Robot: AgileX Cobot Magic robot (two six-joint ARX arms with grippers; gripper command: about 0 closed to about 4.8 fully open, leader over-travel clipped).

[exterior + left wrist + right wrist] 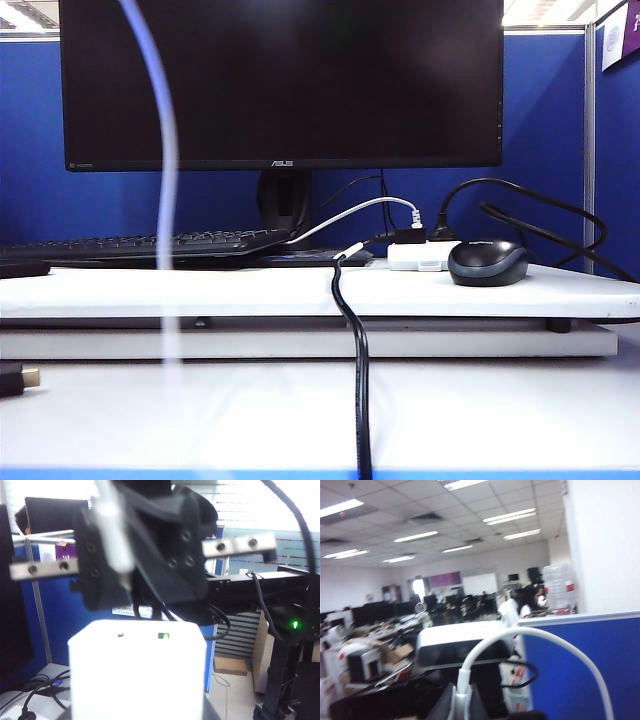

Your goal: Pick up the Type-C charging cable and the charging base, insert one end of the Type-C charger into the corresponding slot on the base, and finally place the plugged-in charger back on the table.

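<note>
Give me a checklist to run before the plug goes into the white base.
1. Right gripper shut on the Type-C charging cable: ok.
2. Charging base held up at the left gripper: ok, though its fingers are hidden behind the base.
3. Plug above the base, apart from it: ok.
4. Plug lined up with a slot: cannot tell, too blurred.
5. Plug inserted: not ok, not yet.

Blue partition wall (560, 140) behind dark monitor (280, 80); open office beyond, ceiling light panels (415, 536) lit.
</note>
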